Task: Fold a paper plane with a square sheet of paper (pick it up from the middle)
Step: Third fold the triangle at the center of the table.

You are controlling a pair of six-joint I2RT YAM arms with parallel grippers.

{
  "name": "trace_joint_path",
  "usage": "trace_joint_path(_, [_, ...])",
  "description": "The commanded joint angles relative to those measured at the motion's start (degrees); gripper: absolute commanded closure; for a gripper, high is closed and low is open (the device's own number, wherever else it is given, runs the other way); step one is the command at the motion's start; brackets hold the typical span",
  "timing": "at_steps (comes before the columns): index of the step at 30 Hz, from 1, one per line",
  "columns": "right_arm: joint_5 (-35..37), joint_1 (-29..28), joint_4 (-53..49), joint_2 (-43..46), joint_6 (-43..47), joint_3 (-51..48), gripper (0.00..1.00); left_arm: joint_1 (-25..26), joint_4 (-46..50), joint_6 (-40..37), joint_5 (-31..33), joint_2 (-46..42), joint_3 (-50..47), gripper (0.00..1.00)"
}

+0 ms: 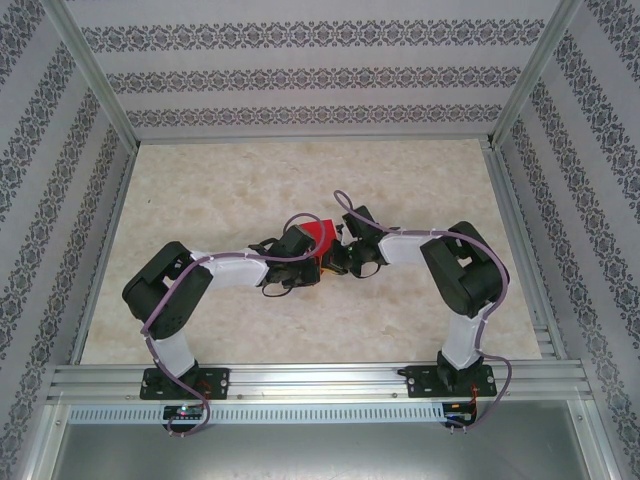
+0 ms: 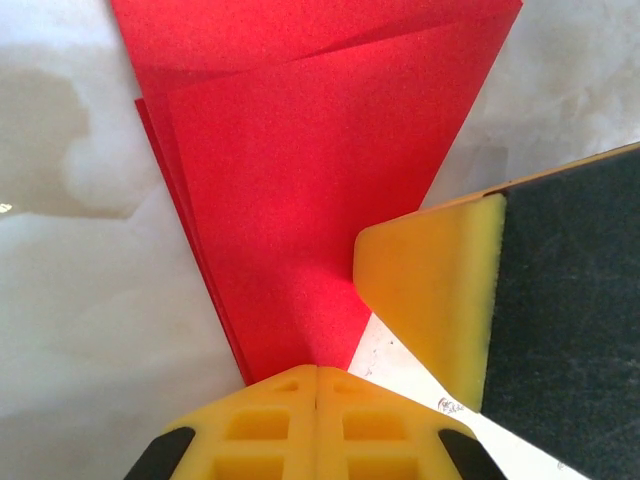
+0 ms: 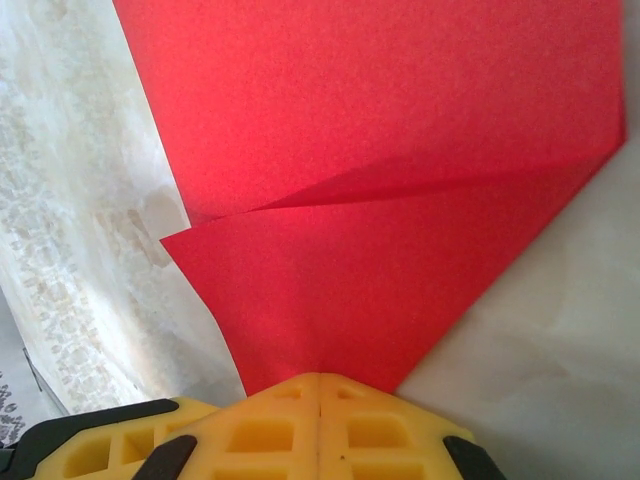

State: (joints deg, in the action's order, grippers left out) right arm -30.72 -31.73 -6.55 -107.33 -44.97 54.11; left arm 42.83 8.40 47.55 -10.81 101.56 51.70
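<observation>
Top external view shows the folded red paper [image 1: 319,237] at the middle of the marbled worktop [image 1: 250,170], my left jaws meeting it from the left and my right jaws from the right. Seen from the left wrist, my left jaws are clenched on a narrow corner where red layers fan out, a yellow pad [image 2: 430,300] of my right jaws just beside it. From the right wrist, my right jaws are clamped on a point of the paper, a diagonal fold crossing it.

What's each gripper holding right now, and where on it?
Both hold the folded red paper: left gripper and right gripper are each shut on a tapering corner.
</observation>
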Motion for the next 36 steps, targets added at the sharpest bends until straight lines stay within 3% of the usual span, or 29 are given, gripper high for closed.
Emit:
trace_joint_path(1, [3.87, 1.35, -2.38, -2.08, 1.8, 1.76, 1.0, 0.33, 8.81, 1.2, 2.28, 1.57, -1.83, 1.0])
trace_joint_path(17, [6.71, 14.36, -8.23, -7.05, 9.61, 10.67, 1.0, 0.34, 10.05, 1.4, -0.07, 2.23, -3.69, 1.0])
trace_joint_path(24, [3.84, 13.88, -8.81, 1.21, 10.04, 10.18, 1.0, 0.35, 12.54, -2.34, -1.58, 0.12, 3.28, 0.97])
trace_joint_path(27, [3.89, 13.27, -8.74, 5.2, 9.23, 7.44, 0.93, 0.29, 13.6, -3.5, -0.02, -1.98, 6.7, 0.86])
trace_joint_path(31, [3.47, 12.05, -7.74, 8.45, 7.64, 3.04, 0.77, -0.24, 14.89, -2.81, 7.2, -4.1, 9.0, 0.77])
trace_joint_path(36, [1.93, 10.0, -5.06, 8.6, 5.74, 0.19, 0.61, -1.23, 13.31, -0.99, 11.13, -3.47, 9.34, 0.78])
